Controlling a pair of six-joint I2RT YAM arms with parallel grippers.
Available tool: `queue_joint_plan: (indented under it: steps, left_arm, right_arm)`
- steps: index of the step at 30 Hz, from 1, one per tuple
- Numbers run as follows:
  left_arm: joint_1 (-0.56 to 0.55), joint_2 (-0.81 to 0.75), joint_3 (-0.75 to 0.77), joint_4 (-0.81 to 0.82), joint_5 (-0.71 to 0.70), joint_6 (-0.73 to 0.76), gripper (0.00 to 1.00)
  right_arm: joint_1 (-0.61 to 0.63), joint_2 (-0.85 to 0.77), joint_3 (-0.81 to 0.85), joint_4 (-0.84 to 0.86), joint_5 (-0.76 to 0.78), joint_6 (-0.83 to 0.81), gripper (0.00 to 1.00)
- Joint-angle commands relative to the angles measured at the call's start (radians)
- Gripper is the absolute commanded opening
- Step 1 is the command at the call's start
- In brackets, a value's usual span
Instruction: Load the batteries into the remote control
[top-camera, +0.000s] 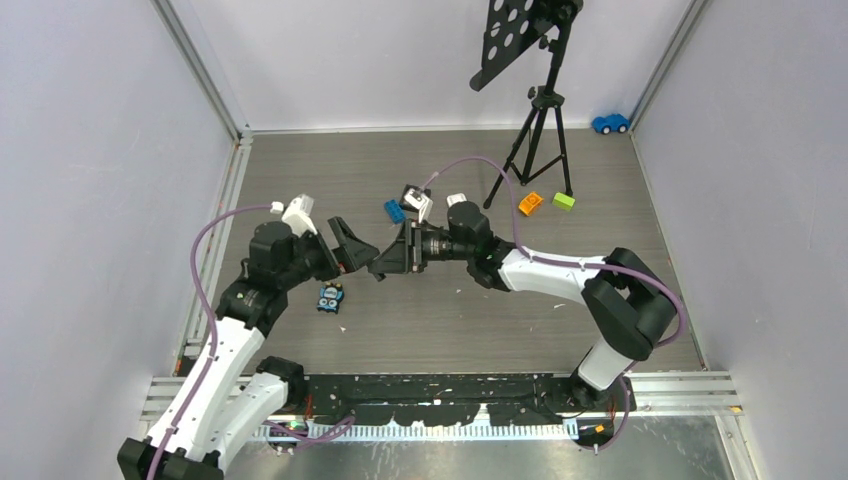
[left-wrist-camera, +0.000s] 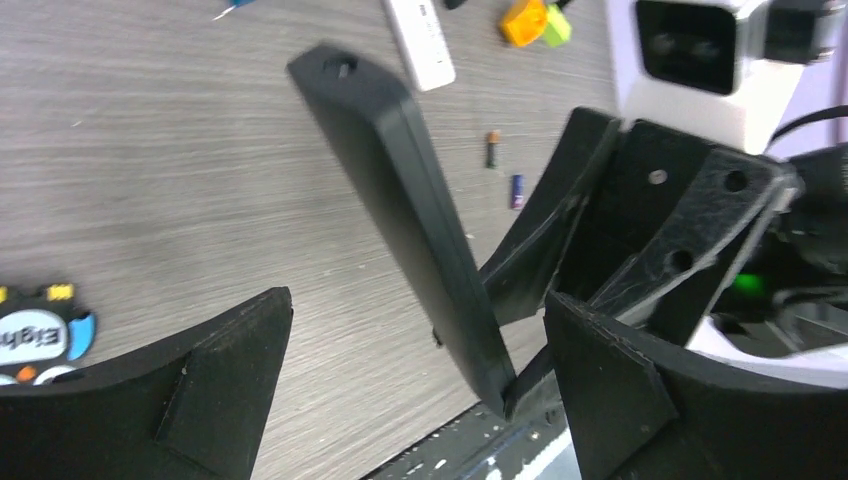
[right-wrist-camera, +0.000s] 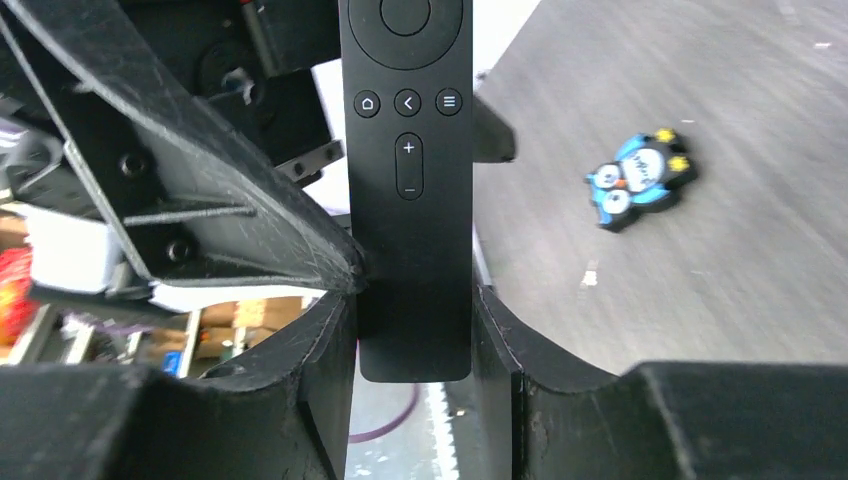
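Note:
My right gripper (right-wrist-camera: 412, 345) is shut on the lower end of a black remote control (right-wrist-camera: 408, 180), button side facing the camera. In the top view the right gripper (top-camera: 390, 258) meets the left gripper (top-camera: 352, 245) above the floor. My left gripper (left-wrist-camera: 418, 300) is open, and the remote (left-wrist-camera: 400, 200) slants between its fingers without clear contact. Two batteries lie on the floor beyond it: a dark greenish one (left-wrist-camera: 492, 148) and a purple-blue one (left-wrist-camera: 517, 190). Other batteries are out of view.
A white remote-like bar (left-wrist-camera: 420, 40) lies beyond the batteries, next to an orange brick (left-wrist-camera: 525, 20) and a green brick (left-wrist-camera: 557, 25). A blue owl toy (top-camera: 331, 297) lies under the left arm. A tripod (top-camera: 545, 130), a blue brick (top-camera: 395, 211) and a toy car (top-camera: 610, 123) stand further back.

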Motion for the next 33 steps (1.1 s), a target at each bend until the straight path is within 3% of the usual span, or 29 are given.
queue_joint_plan:
  steps: [1,7,11,16,21,24,30,33]
  left_arm:
    - [0.005,-0.007,0.109,0.083,0.127,-0.015,1.0]
    - [0.006,-0.006,0.134,0.166,0.189,-0.119,0.95]
    - [0.009,0.0,0.147,0.179,0.237,-0.185,0.82]
    - [0.012,-0.008,0.14,0.205,0.257,-0.216,0.57]
    - [0.014,0.003,0.14,0.182,0.223,-0.209,0.02]
    - [0.016,0.025,0.143,0.134,0.184,-0.198,0.0]
    - [0.016,0.051,0.153,0.028,0.076,-0.165,0.0]
    - [0.017,0.052,0.154,-0.014,0.006,-0.146,0.0]
  right_arm:
    - [0.0,-0.08,-0.025,0.269,-0.138,0.18,0.13]
    - [-0.001,-0.102,-0.037,0.348,-0.179,0.253,0.13]
    - [-0.003,-0.113,-0.051,0.433,-0.184,0.32,0.13]
    - [-0.011,-0.105,-0.046,0.481,-0.187,0.359,0.15]
    - [-0.019,-0.097,-0.058,0.464,-0.171,0.315,0.25]
    - [-0.02,-0.108,-0.065,0.41,-0.14,0.236,0.33]
    - [-0.011,-0.17,-0.047,0.096,0.021,-0.017,0.7]
    - [0.002,-0.208,-0.048,0.013,0.107,-0.092,0.77]
